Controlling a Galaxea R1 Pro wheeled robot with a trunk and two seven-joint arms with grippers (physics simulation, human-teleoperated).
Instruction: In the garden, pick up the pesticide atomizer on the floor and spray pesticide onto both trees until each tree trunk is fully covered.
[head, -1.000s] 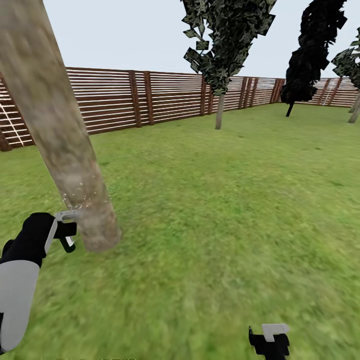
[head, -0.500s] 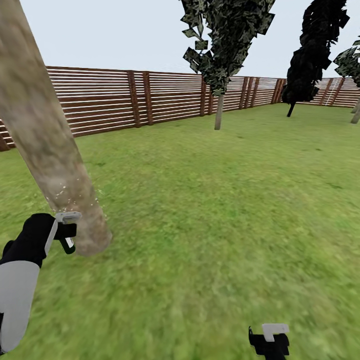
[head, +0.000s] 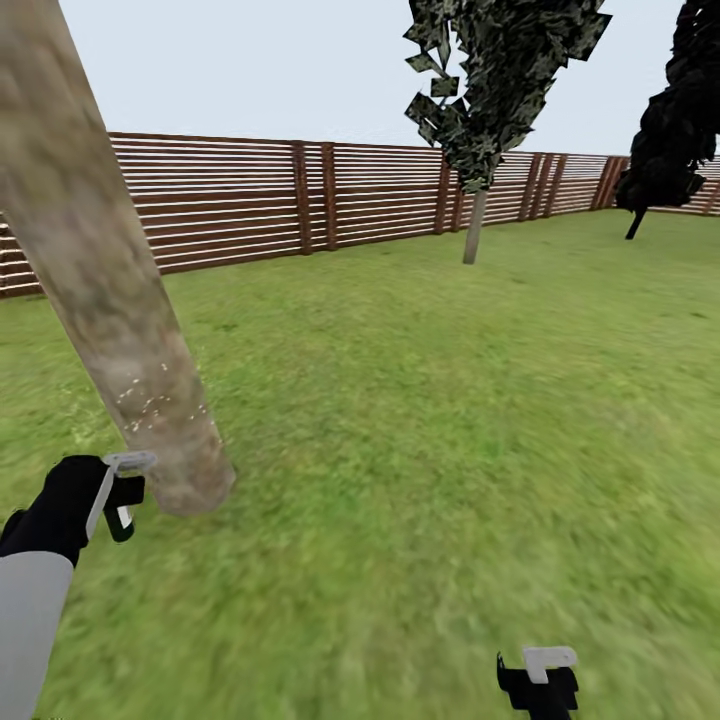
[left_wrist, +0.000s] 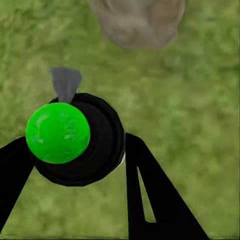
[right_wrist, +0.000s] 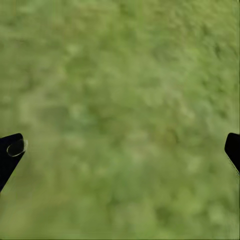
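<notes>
My left gripper (head: 127, 491) is shut on the pesticide atomizer (head: 122, 518), low at the left of the head view, just beside the base of a thick mottled grey-tan tree trunk (head: 105, 290). The left wrist view shows the left gripper (left_wrist: 75, 145) with a black finger on each side of the atomizer (left_wrist: 95, 150), a round black bottle with a bright green top and a grey nozzle pointing at the trunk base (left_wrist: 137, 22). Tiny white pesticide specks (head: 150, 405) dot the trunk's lower part. My right gripper (head: 537, 682) is open and empty over grass (right_wrist: 120, 150).
A green lawn (head: 450, 420) stretches ahead to a brown slatted fence (head: 250, 200). Farther off stand a tree with a thin pale trunk (head: 474, 225) and dark foliage, and a dark cypress (head: 680, 130) at the right.
The whole view has swung, so the fence and far trees sit further right. My left gripper with the atomizer sits slightly lower beside the trunk. White specks still show on the trunk.
</notes>
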